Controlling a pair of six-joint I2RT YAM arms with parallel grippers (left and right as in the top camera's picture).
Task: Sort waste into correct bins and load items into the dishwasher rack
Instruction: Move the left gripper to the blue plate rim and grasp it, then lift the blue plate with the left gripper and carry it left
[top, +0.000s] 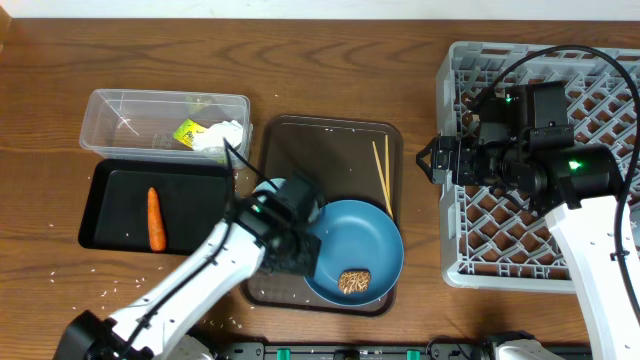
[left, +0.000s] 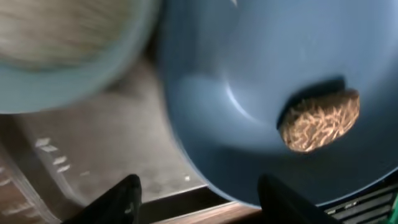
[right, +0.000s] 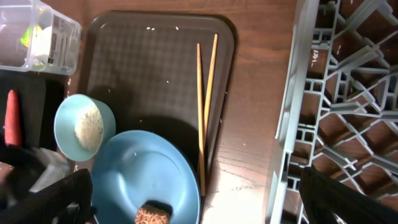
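The large blue dish (top: 360, 245) lies on a brown serving tray (top: 330, 140) and holds the brown food piece (top: 354, 281). My left gripper (top: 293, 258) is open and empty just above the dish's near-left rim (left: 249, 74), with the food piece (left: 320, 119) ahead of it. A light-blue cup with rice in it (right: 84, 127) stands beside the dish. Two chopsticks (top: 381, 175) lie on the tray. The carrot (top: 155, 218) lies in the black tray (top: 110, 190). Wrapper (top: 187, 131) and tissue (top: 222, 137) are in the clear tub (top: 130, 105). My right gripper (top: 430, 160) is open and empty at the grey rack's (top: 600, 110) left edge. The white bowl and white cup are out of view.
Loose rice grains (top: 60, 270) are scattered on the wooden table in front of the black tray. The serving tray sits between the bins and the rack. A strip of bare table (right: 249, 124) lies between the tray and the rack.
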